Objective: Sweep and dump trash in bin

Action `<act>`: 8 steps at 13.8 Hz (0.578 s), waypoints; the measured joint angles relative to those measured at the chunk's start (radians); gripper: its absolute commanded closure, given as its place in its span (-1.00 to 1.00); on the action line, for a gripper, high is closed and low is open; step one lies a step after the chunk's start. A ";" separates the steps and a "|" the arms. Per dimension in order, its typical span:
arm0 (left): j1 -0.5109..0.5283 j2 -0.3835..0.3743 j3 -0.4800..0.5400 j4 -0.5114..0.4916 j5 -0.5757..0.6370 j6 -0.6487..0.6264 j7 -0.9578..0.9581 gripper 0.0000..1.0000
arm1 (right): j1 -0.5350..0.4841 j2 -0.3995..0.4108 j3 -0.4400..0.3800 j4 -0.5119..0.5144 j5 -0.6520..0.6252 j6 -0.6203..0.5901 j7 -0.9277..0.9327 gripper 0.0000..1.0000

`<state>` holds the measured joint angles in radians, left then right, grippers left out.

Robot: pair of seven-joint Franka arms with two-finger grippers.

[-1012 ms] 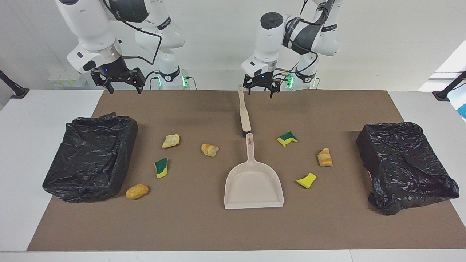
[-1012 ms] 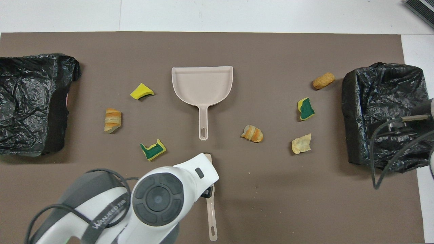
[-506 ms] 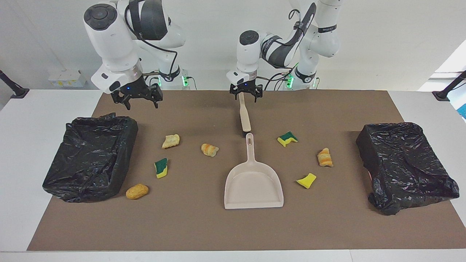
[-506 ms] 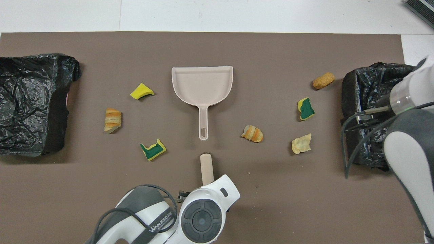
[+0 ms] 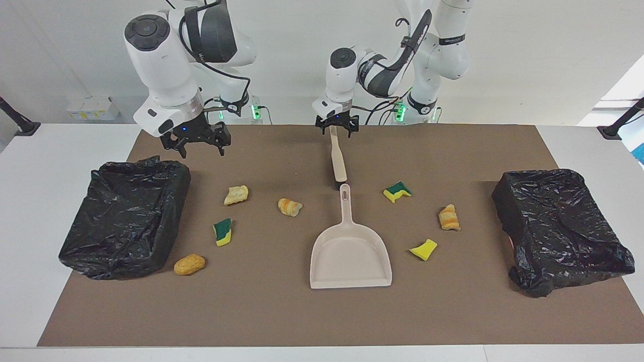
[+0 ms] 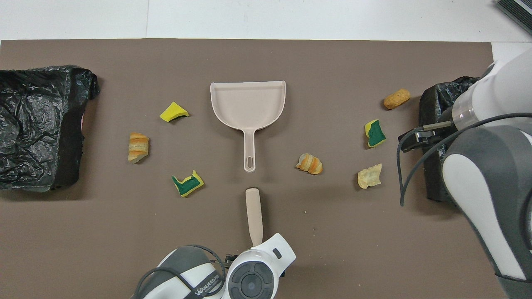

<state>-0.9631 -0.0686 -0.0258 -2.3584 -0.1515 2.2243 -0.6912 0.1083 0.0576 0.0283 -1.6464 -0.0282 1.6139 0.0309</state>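
Several pieces of trash lie on the brown mat, among them a green-and-yellow sponge scrap [image 5: 397, 191] [image 6: 187, 184], a croissant-like lump [image 5: 290, 206] [image 6: 309, 163] and an orange lump [image 5: 189, 264] [image 6: 396, 98]. The beige dustpan [image 5: 350, 256] [image 6: 248, 104] lies in the middle, its handle pointing at the robots. The brush [image 5: 337, 161] [image 6: 254, 216] lies in line with it, nearer the robots. My left gripper [image 5: 338, 130] is open and low, straddling the brush handle's end. My right gripper [image 5: 201, 150] hangs open over the mat beside one black-lined bin [image 5: 126, 216] [image 6: 434, 104].
A second black-lined bin [image 5: 558, 229] [image 6: 37, 124] stands at the left arm's end of the table. In the overhead view the left gripper is mostly hidden under its own arm. Bare mat lies between the dustpan's mouth and the table edge farthest from the robots.
The left gripper has shifted sideways and come down over the brush handle's end. The right gripper has swung in from the table's edge and lowered over the mat. Nothing on the mat moved.
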 measured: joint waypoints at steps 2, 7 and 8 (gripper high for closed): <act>-0.001 0.000 0.000 -0.003 -0.030 0.000 0.000 -0.86 | 0.028 0.007 0.001 0.000 0.009 0.000 0.008 -1.00; -0.001 0.000 0.000 -0.004 -0.045 -0.001 -0.046 -0.60 | 0.107 0.033 0.004 0.000 0.018 0.008 0.066 -1.00; -0.001 0.000 0.000 -0.005 -0.052 -0.001 -0.058 -0.55 | 0.113 0.037 0.004 0.001 0.027 0.021 0.069 -1.00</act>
<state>-0.9642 -0.0689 -0.0260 -2.3630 -0.2039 2.2232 -0.7493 0.2212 0.0943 0.0321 -1.6458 -0.0017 1.6352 0.0995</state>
